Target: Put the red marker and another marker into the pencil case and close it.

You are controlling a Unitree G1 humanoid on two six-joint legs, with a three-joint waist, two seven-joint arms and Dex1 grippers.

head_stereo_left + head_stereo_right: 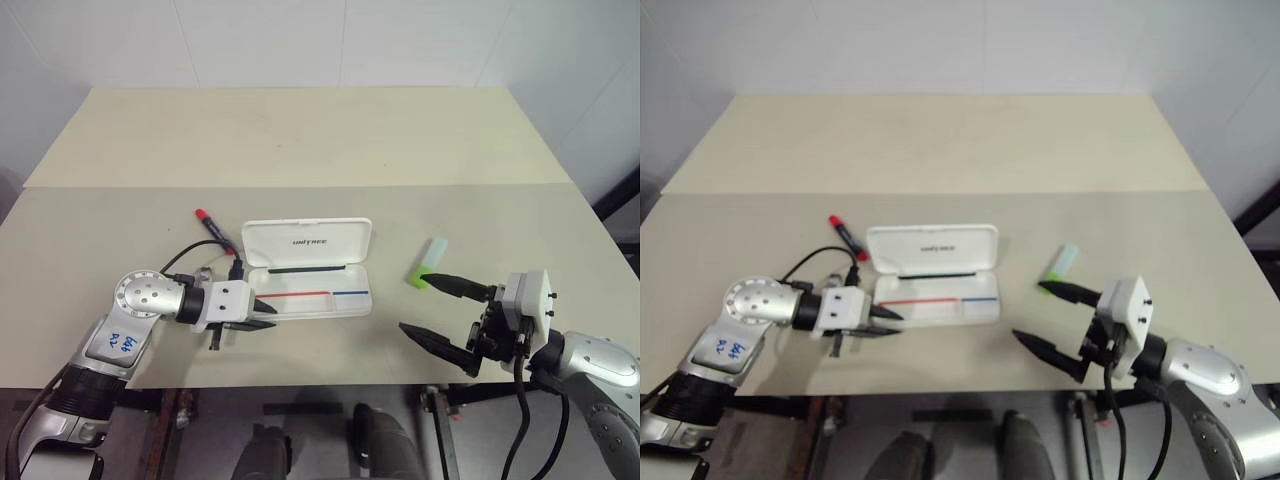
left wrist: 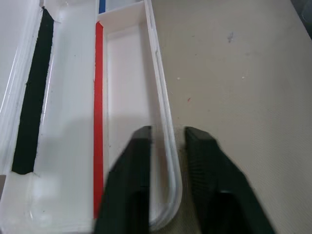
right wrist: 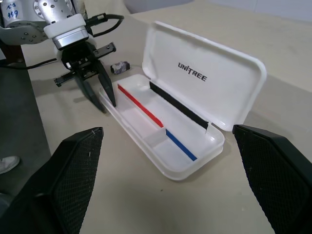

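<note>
The white pencil case (image 1: 308,240) lies open in the middle of the table, lid standing up behind its tray, red-and-blue stripe inside; the tray holds no marker. My left gripper (image 1: 273,317) is at the tray's left end, slightly open, its fingers (image 2: 141,146) astride the front rim without clamping it. The red marker (image 1: 213,229) lies on the table just left of the lid. The green highlighter (image 1: 427,263) lies to the right of the case. My right gripper (image 1: 415,303) hangs wide open near the highlighter, one fingertip just below it, nothing held.
A black cable (image 1: 190,255) loops from my left wrist across the table between the red marker and the case. The table's front edge (image 1: 330,375) runs close under both grippers. A seam (image 1: 300,186) crosses the tabletop behind the case.
</note>
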